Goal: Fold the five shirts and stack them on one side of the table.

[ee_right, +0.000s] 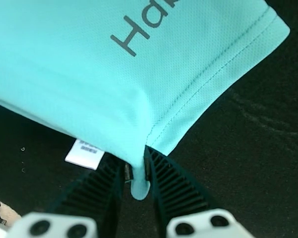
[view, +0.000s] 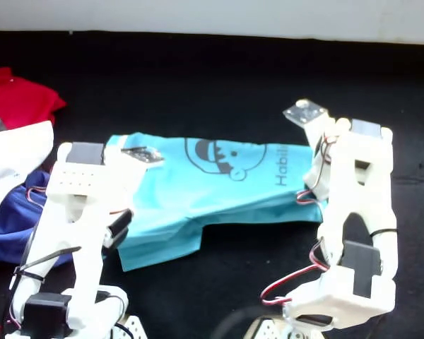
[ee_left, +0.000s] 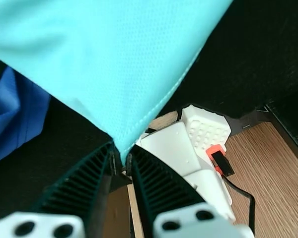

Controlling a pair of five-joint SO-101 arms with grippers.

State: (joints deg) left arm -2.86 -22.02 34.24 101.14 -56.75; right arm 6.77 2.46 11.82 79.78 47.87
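A turquoise shirt with a dark print lies half folded across the middle of the black table. My left gripper is shut on its near left edge, and the cloth rises taut from the fingertips. My right gripper is shut on the shirt's near right corner, beside a white label. In the high view the left arm stands at the shirt's left end and the right arm at its right end. A red shirt, a white shirt and a blue shirt lie heaped at the far left.
The black tabletop stretches bare behind the turquoise shirt to a pale wall. In the left wrist view the arm's white base and a strip of wooden floor show below the table edge.
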